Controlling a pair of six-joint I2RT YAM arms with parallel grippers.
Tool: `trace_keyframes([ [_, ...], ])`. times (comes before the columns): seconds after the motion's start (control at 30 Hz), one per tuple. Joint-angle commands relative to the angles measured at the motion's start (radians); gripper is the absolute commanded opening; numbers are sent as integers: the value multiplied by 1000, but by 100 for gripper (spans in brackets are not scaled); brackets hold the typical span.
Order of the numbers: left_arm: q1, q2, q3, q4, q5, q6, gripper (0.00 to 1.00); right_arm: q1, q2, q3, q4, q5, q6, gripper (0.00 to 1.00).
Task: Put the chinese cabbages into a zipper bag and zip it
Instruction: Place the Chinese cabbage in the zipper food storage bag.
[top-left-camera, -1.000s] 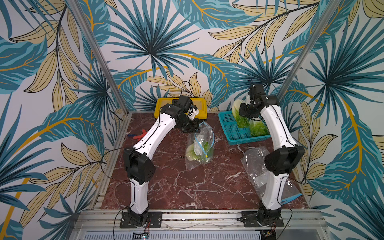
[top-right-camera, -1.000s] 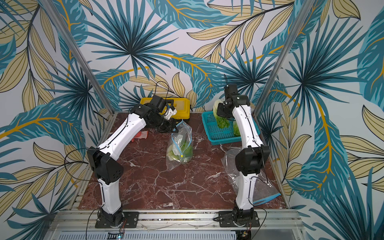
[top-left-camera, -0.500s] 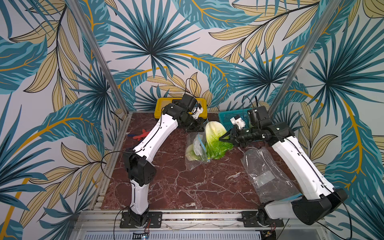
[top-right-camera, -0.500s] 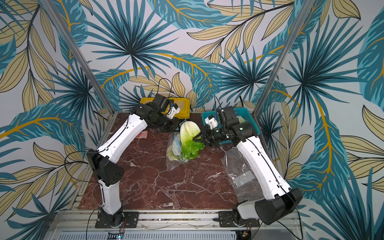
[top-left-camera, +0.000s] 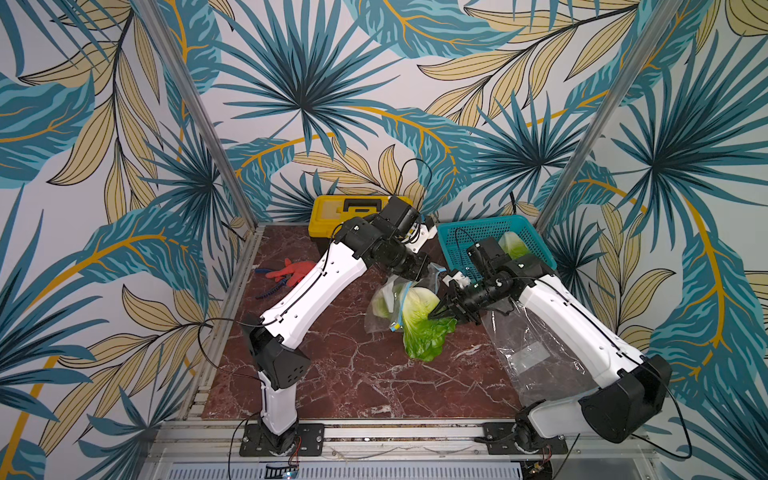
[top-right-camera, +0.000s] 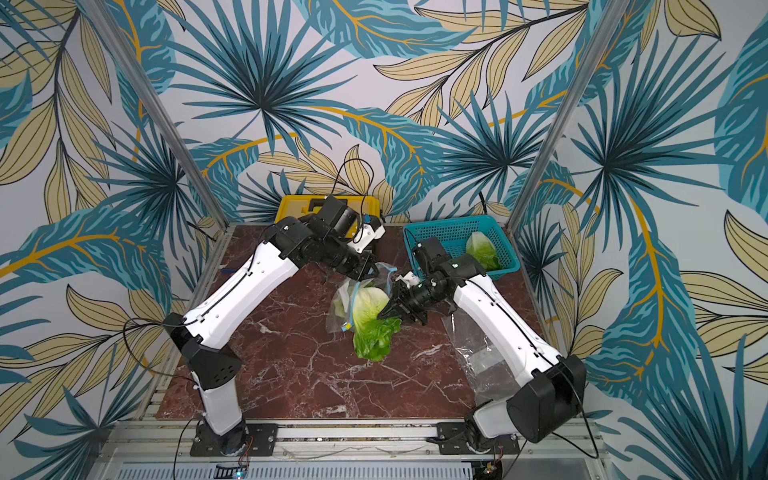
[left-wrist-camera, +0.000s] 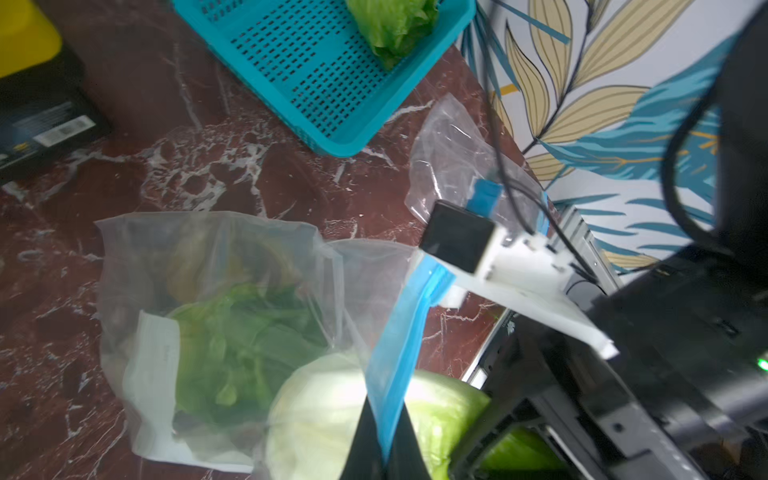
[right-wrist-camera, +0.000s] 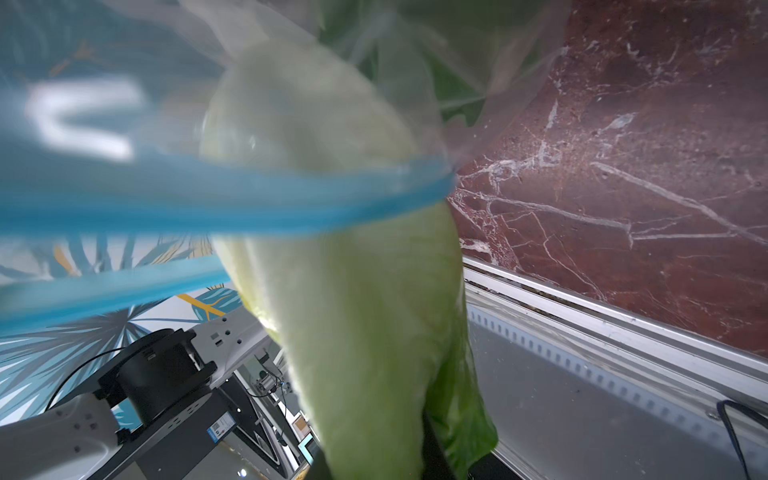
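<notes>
Three cabbages are counted. The first cabbage (left-wrist-camera: 232, 345) is lying inside the zipper bag (left-wrist-camera: 137, 257). The second cabbage (top-left-camera: 424, 332) is lodged in the mouth of this bag, with the pale base inside and the green leaves hanging out toward the front of the table (top-left-camera: 332, 374). The third cabbage (top-left-camera: 513, 245) is kept in the one teal basket (top-left-camera: 469, 228), behind the bag on the right arm's side.

Two bags are seen; the spare bag (top-left-camera: 536, 353) is spread flat beside the zipper bag, partly under the right arm. One yellow toolbox (top-left-camera: 332, 208) is placed behind the bag at the back wall, and one pair of red pliers (top-left-camera: 286, 270) is laid well apart from it, on the left arm's side.

The left fingers (left-wrist-camera: 361, 453) are clenched on the blue zipper edge (left-wrist-camera: 399, 332), so the mouth is held up. The right fingers (top-left-camera: 442, 309) are grasping the second cabbage just outside the mouth. The blue edge is drawn tight around this cabbage, and little room is left in the opening. In front of the bag, a wide stretch of bare marble is offered down to the front rail (top-left-camera: 374, 428).
</notes>
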Motion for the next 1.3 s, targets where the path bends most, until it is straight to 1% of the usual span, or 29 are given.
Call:
trace_keyframes([
  [0.0, -16, -21, -41, 28, 32, 38, 0, 8, 4, 57, -75, 79, -27, 0],
  [0.07, -32, -20, -64, 28, 52, 40, 0, 10, 4, 63, -31, 82, 13, 0],
  [0.13, -44, -19, -78, 29, 79, 41, 0, 6, -9, 9, 78, 73, 79, 0],
  [0.23, -50, -25, -104, 28, 91, 32, 0, -17, -46, -134, 349, 6, 256, 0],
  [0.3, -50, -32, -125, 28, 90, 24, 0, -36, -84, -204, 507, 22, 361, 0],
  [0.4, -51, -45, -162, 28, 97, 14, 0, -75, -140, -280, 687, 59, 502, 0],
  [0.5, -46, -64, -204, 28, 95, 17, 0, -120, -205, -411, 1009, 56, 741, 0],
  [0.53, -42, -71, -214, 29, 98, 17, 0, -132, -219, -436, 1059, 60, 797, 0],
  [0.57, -39, -76, -220, 28, 105, 16, 0, -138, -225, -443, 1069, 67, 809, 0],
  [0.6, -37, -78, -217, 29, 119, 13, 0, -142, -229, -437, 1036, 82, 793, 0],
  [0.63, -37, -76, -210, 28, 137, 10, 0, -142, -231, -424, 975, 124, 754, 0],
  [0.7, -38, -59, -179, 30, 176, 3, 0, -118, -223, -427, 984, 203, 732, 0],
  [0.8, -35, -15, -129, 28, 218, 11, 0, -83, -173, -438, 1033, 251, 755, 0],
  [0.9, -14, 16, -128, 28, 219, 35, 0, -98, -170, -496, 1007, 283, 773, 0],
  [1.0, 30, 44, -117, 28, 264, 30, 7, -130, -180, -586, 1082, 273, 861, 0],
  [1.07, 50, 52, -102, 28, 286, 48, 15, -134, -164, -586, 1094, 256, 871, 0],
  [1.1, 58, 53, -96, 28, 293, 57, 21, -134, -152, -578, 1090, 248, 867, 0],
  [1.2, 94, 43, -102, 28, 316, 77, 42, -146, -120, -580, 1119, 227, 888, 0],
  [1.23, 111, 27, -121, 29, 323, 76, 48, -152, -111, -584, 1122, 220, 895, 0],
  [1.27, 135, 6, -152, 31, 330, 76, 51, -158, -104, -589, 1137, 213, 903, 0],
])
